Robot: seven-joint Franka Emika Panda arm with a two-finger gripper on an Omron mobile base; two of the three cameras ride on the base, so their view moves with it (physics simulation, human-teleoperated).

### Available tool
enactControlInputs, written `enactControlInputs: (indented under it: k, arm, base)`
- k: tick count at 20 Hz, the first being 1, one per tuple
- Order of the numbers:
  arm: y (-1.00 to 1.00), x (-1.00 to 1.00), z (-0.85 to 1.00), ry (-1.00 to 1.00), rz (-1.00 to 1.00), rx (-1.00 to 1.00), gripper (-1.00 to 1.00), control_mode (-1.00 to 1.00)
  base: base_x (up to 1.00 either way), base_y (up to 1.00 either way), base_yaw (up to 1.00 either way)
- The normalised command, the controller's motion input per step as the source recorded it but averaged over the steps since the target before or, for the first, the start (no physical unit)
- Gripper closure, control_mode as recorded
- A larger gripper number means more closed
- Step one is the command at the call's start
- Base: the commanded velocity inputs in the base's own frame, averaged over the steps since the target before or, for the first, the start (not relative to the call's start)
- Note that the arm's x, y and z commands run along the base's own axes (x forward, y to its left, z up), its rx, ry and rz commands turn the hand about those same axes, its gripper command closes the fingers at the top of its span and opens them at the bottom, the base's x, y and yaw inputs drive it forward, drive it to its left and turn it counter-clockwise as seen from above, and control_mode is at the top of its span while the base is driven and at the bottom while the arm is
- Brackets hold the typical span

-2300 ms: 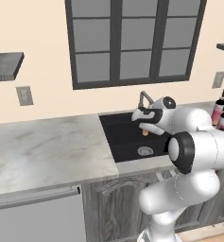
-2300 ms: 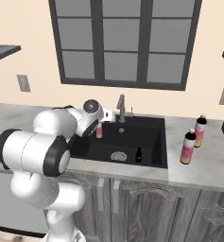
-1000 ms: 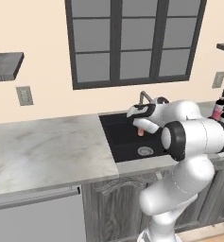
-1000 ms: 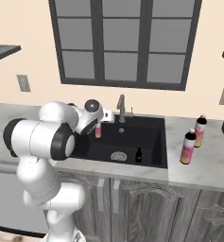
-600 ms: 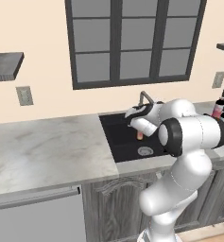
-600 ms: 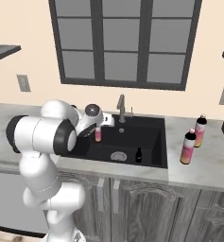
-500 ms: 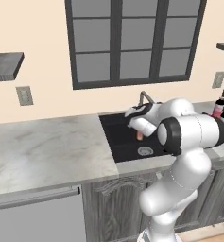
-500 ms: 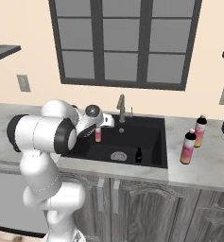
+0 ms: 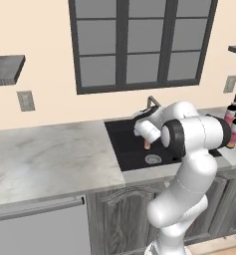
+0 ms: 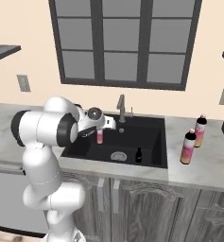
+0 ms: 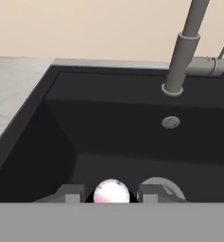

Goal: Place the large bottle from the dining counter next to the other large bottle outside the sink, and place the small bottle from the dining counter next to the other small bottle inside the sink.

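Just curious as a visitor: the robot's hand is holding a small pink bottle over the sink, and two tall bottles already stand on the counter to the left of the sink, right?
Nearly. The hand does hold the small pink bottle over the sink, but the two tall bottles stand on the counter to the right of the sink, not the left. The right base view shows this.

We see arm folded further since first pictures: elbow swung up and away from camera, arm now hiding less of sink [image 10: 153, 142]. Gripper [image 10: 100, 133] drifted slightly toward sink's left wall, small pink bottle [image 10: 100, 137] carried with it, lower over basin.
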Motion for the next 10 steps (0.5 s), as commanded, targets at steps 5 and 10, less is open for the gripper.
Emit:
enactControlInputs:
  k: [5, 10]
  arm:
    - [-0.26, 0.00, -0.15, 0.00, 0.00, 0.00, 1.00, -1.00]
    - [-0.09, 0.00, -0.09, 0.00, 0.00, 0.00, 1.00, -1.00]
  base:
    - [0.00, 0.00, 0.00]
    - [0.00, 0.00, 0.00]
